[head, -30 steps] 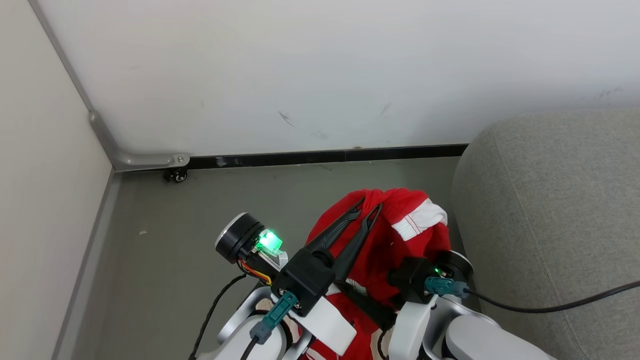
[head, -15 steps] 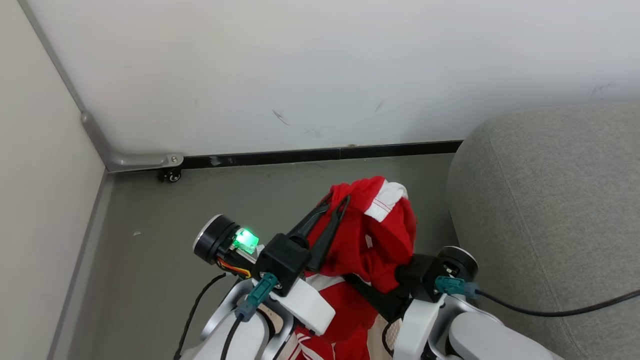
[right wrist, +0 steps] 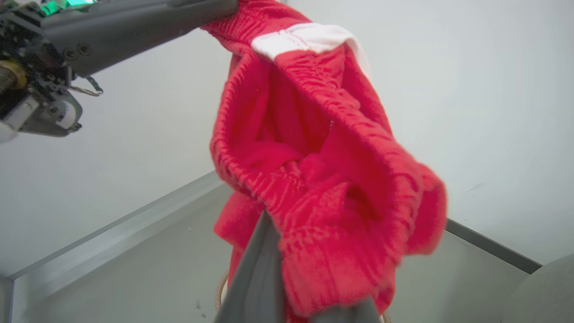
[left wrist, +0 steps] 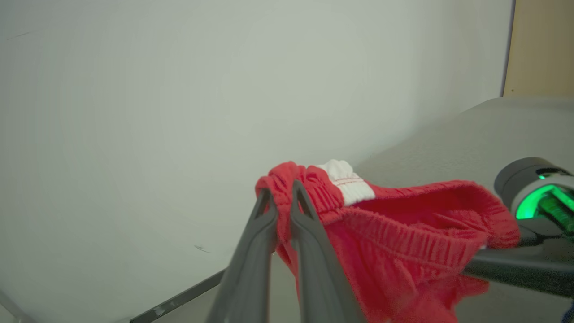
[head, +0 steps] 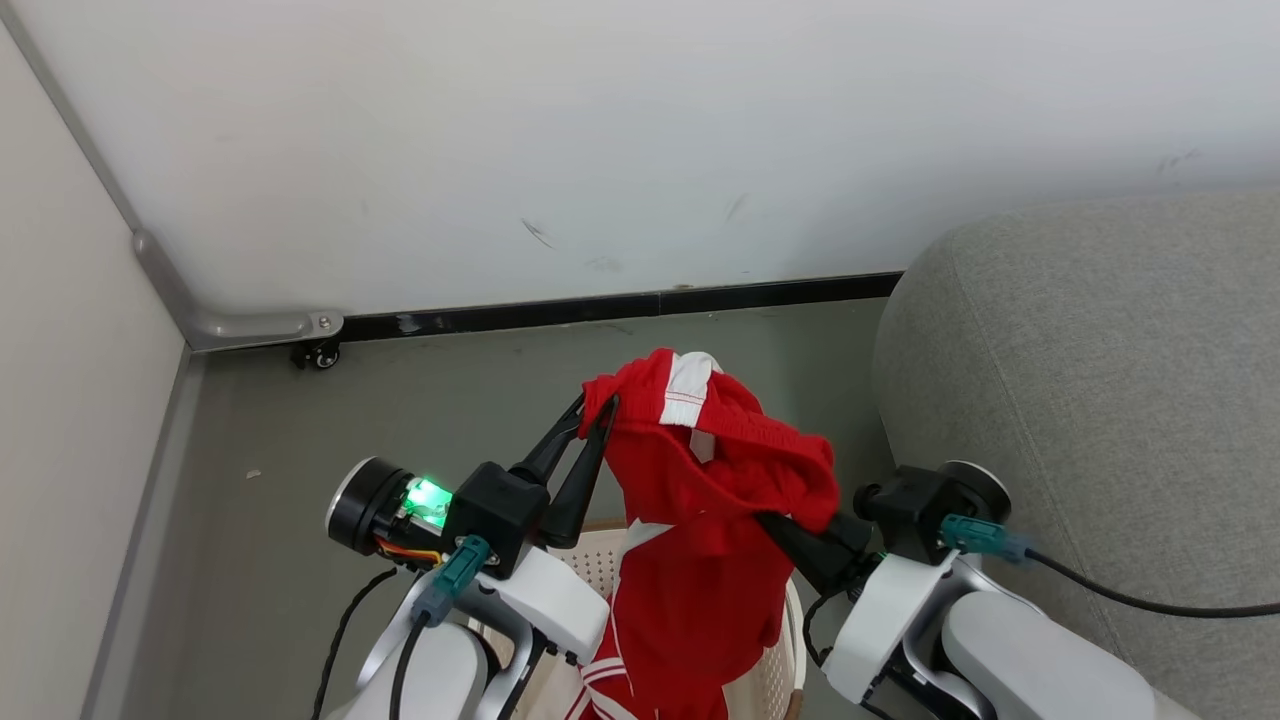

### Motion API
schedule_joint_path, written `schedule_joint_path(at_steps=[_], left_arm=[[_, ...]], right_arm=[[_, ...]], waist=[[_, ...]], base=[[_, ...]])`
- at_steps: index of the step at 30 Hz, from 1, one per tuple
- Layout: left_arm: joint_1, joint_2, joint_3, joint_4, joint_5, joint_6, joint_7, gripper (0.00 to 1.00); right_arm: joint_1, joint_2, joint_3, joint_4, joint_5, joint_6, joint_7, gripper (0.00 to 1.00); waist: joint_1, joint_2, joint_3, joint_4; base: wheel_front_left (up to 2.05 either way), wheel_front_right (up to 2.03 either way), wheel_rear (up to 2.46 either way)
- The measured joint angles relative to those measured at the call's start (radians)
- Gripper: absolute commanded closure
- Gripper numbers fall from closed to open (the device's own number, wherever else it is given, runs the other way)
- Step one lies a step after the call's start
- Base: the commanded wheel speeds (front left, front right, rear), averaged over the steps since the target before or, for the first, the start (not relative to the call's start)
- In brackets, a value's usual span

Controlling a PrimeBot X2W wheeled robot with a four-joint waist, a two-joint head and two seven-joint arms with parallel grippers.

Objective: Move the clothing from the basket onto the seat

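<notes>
Leftward is how the red shorts have gone over the last second, from a bunch close against both arms to a waistband stretched between them. The right gripper has meanwhile closed its fingers on the cloth. The head camera has swung as well, so the shift of wall and floor is the view's own.

The left gripper has its fingers pressed together on the gathered waistband beside the white stripe. The right gripper's fingers pinch the opposite part of that band, their tips buried in red folds. Holding the band at two points probably keeps the garment open and lets the legs hang free, so it can be carried across and laid flat, not dropped as a ball.

The shorts hang directly above the basket, with their lower part still dipping below its rim. Whether a second garment lies under them I cannot tell.

The seat stands just to the robot's right, its rounded corner near the right arm. The right arm's black cable already lies across the cushion. Ahead are the grey floor, a black baseboard, the pale wall and a small caster in the corner, all well apart from the path. I judge the basket rim and the seat's edge to be the likely snags.
</notes>
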Motion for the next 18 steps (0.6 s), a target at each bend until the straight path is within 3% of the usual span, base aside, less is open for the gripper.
schedule_joint_path(at_steps=[6, 7, 8, 9, 10, 18], left_arm=[[0.019, 0.003, 0.015, 0.017, -0.011, 0.008, -0.001, 1.00], [0.019, 0.004, 0.016, 0.019, -0.013, 0.008, -0.005, 0.82], [0.020, 0.004, 0.018, 0.020, -0.016, 0.008, -0.008, 0.72], [0.021, 0.005, 0.020, 0.020, -0.018, 0.009, -0.009, 0.27], [0.023, 0.006, 0.022, 0.021, -0.018, 0.010, -0.011, 0.00], [0.027, 0.012, 0.052, 0.024, -0.043, 0.024, -0.026, 0.00]], right_arm=[[0.001, -0.014, -0.045, -0.004, 0.002, 0.000, -0.016, 1.00], [0.001, -0.016, -0.053, -0.006, 0.003, 0.000, -0.016, 1.00], [0.001, -0.018, -0.061, -0.007, 0.005, 0.000, -0.017, 1.00], [0.001, -0.020, -0.070, -0.008, 0.007, 0.000, -0.018, 1.00], [0.001, -0.024, -0.078, -0.009, 0.008, 0.000, -0.020, 1.00], [0.001, -0.068, -0.175, -0.011, 0.007, 0.000, -0.026, 1.00]], waist=[[0.0000, 0.0000, 0.000, -0.002], [0.0000, 0.0000, 0.000, -0.002], [0.0000, 0.0000, 0.000, -0.003], [0.0000, 0.0000, 0.000, -0.003], [0.0000, 0.0000, 0.000, -0.003], [0.0000, 0.0000, 0.000, -0.007]], base=[[0.00, 0.00, 0.00], [0.00, 0.00, 0.00], [0.00, 0.00, 0.00], [0.00, 0.00, 0.00], [0.00, 0.00, 0.00], [0.00, 0.00, 0.00]])
